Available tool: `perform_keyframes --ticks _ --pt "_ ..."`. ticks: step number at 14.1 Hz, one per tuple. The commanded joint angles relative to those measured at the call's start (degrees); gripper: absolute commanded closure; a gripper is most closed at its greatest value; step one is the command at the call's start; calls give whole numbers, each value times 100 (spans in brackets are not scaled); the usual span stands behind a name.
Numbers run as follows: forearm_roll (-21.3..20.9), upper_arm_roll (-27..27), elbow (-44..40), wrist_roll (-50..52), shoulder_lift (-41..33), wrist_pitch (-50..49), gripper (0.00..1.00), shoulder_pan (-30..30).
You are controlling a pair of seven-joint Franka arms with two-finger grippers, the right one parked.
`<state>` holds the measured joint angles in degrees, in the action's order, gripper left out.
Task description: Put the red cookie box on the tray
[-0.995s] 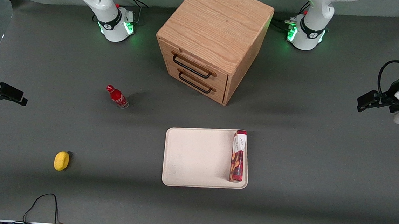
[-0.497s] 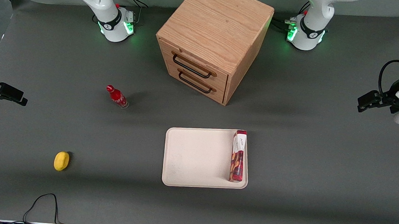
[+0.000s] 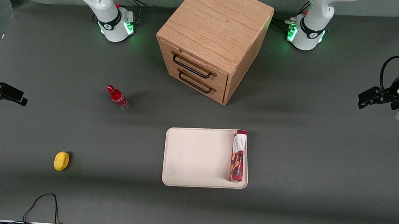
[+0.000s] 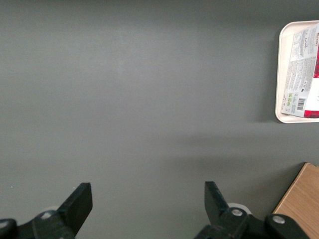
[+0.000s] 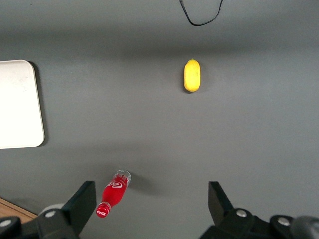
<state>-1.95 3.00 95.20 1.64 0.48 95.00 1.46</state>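
The red cookie box (image 3: 238, 156) lies flat on the cream-white tray (image 3: 196, 157), along the tray's edge toward the working arm's end of the table. Its white label end points away from the front camera. The left wrist view shows the same box (image 4: 304, 74) inside the tray's rim (image 4: 280, 74). My gripper (image 3: 363, 98) hangs open and empty over bare table at the working arm's end, well away from the tray. In the left wrist view my gripper (image 4: 148, 195) has only grey mat between its widely spread fingers (image 4: 79, 201).
A wooden two-drawer cabinet (image 3: 211, 42) stands farther from the front camera than the tray. A small red bottle (image 3: 117, 96) and a yellow lemon (image 3: 61, 160) sit toward the parked arm's end. A black cable (image 3: 40, 202) loops at the table's near edge.
My gripper has drifted slightly away from the front camera, staying open. The cookie box and tray have not moved.
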Motion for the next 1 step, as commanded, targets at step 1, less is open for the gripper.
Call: perform_keyframes --ticks 1 --pt "63 -63 -115 -84 14 -157 0 -102"
